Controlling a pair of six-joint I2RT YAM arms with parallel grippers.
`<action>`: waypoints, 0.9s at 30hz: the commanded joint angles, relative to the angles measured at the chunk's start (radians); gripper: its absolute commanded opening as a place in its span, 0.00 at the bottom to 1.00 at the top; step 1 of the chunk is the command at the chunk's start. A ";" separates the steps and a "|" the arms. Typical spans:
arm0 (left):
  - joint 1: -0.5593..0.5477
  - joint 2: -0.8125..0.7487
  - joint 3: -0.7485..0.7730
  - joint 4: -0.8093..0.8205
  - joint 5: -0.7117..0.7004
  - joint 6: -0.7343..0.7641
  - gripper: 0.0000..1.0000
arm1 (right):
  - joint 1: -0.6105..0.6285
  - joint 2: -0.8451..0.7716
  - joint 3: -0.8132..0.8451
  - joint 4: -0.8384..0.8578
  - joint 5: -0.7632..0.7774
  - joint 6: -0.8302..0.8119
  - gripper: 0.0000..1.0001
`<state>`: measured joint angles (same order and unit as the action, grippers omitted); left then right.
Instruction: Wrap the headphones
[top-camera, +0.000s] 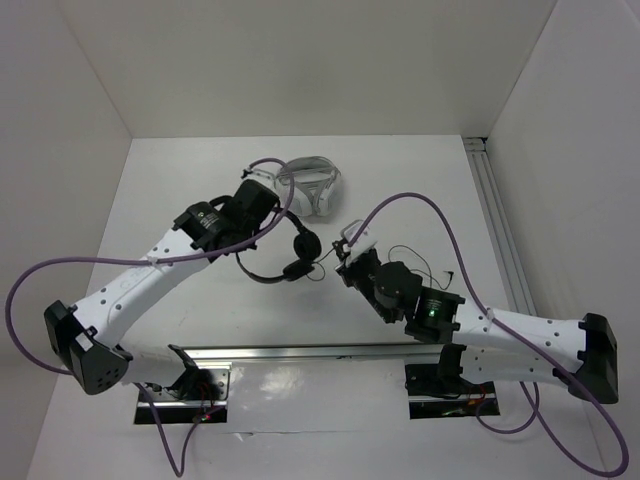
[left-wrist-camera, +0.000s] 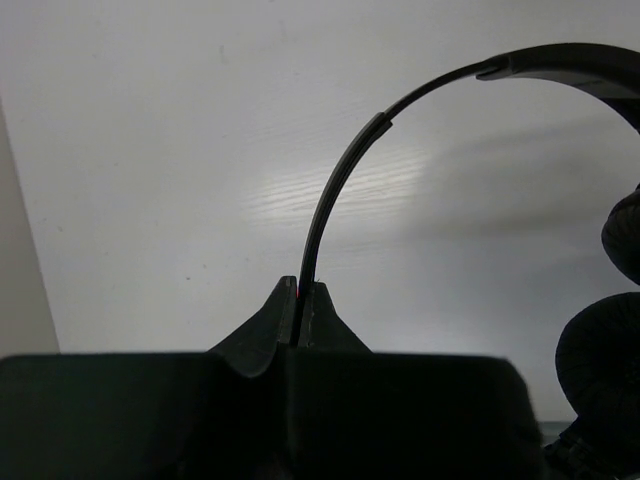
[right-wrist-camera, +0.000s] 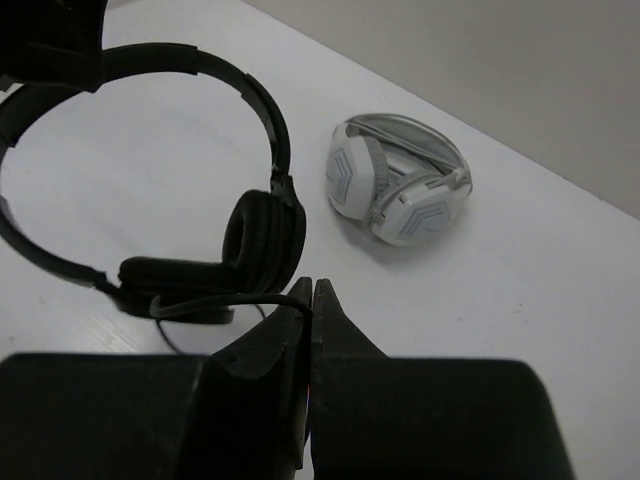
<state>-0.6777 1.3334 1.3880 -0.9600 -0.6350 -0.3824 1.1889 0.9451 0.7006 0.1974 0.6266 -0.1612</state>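
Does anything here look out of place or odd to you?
Nothing looks spilled or broken. The black headphones are gripped by both tools: the left tool pinches the headband, the right tool the cable, which trails loose, not wound. A white headset lies apart behind them.

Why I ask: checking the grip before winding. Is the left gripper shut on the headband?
Yes: the left wrist view shows the left gripper shut on the thin black headband, which rises from between its fingertips.

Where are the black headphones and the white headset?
headphones (right-wrist-camera: 262, 235): right wrist view, on the upright ear pad.
white headset (right-wrist-camera: 352, 182): right wrist view, on its left ear cup.
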 joint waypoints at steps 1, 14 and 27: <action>-0.049 -0.028 -0.029 0.102 0.159 0.094 0.00 | 0.011 -0.008 0.043 -0.049 0.047 -0.049 0.00; -0.281 -0.103 -0.093 0.141 0.421 0.191 0.00 | 0.011 -0.031 0.043 -0.027 0.084 -0.116 0.01; -0.404 -0.201 -0.113 0.150 0.543 0.263 0.00 | 0.011 -0.031 0.025 -0.027 -0.037 -0.126 0.01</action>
<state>-1.0809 1.1694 1.2648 -0.8516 -0.1249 -0.1322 1.1915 0.9245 0.7006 0.1471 0.6365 -0.2764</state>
